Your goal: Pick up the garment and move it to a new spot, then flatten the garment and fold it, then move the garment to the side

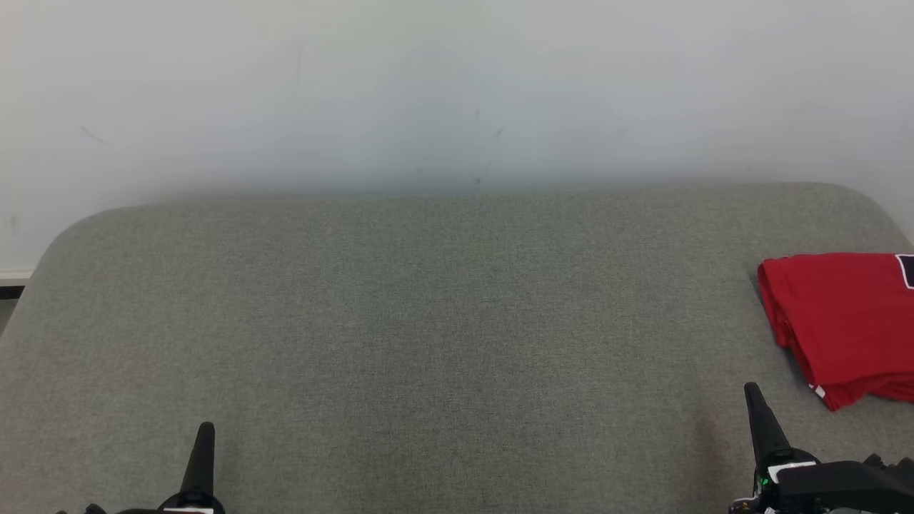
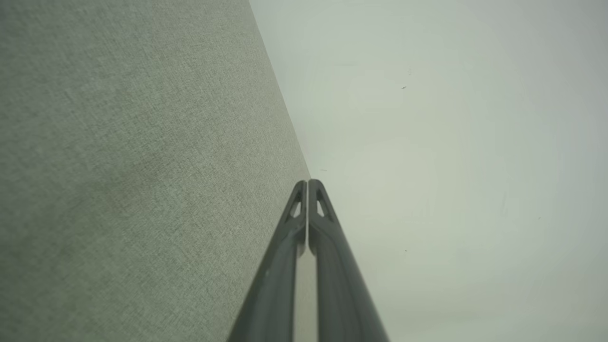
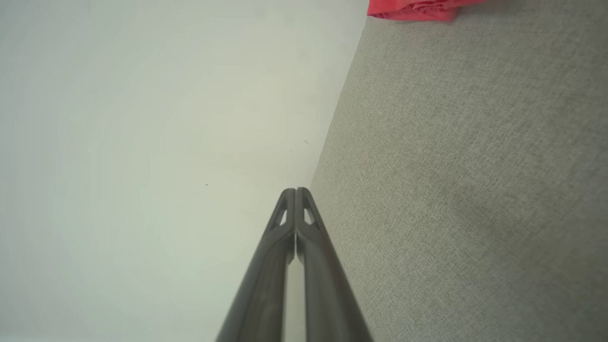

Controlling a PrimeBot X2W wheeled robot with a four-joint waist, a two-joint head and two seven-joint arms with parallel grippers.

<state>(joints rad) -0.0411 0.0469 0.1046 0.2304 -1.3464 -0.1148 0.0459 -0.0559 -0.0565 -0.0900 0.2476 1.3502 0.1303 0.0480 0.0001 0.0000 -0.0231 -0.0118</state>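
A red garment [image 1: 846, 325] lies folded at the right edge of the grey fabric surface [image 1: 443, 321], cut off by the head view's border; a dark patch with white trim shows at its far right. A strip of the garment [image 3: 413, 8] appears at the top of the right wrist view. My right gripper [image 1: 751, 391] is shut and empty, a little left of and nearer than the garment, not touching it. My left gripper [image 1: 206, 428] is shut and empty at the lower left. In each wrist view the fingertips meet: left gripper [image 2: 308, 183], right gripper [image 3: 295, 191].
A pale wall [image 1: 457, 93] rises behind the grey surface. The surface has rounded far corners, and a bit of floor and baseboard [image 1: 13, 277] shows past its left edge.
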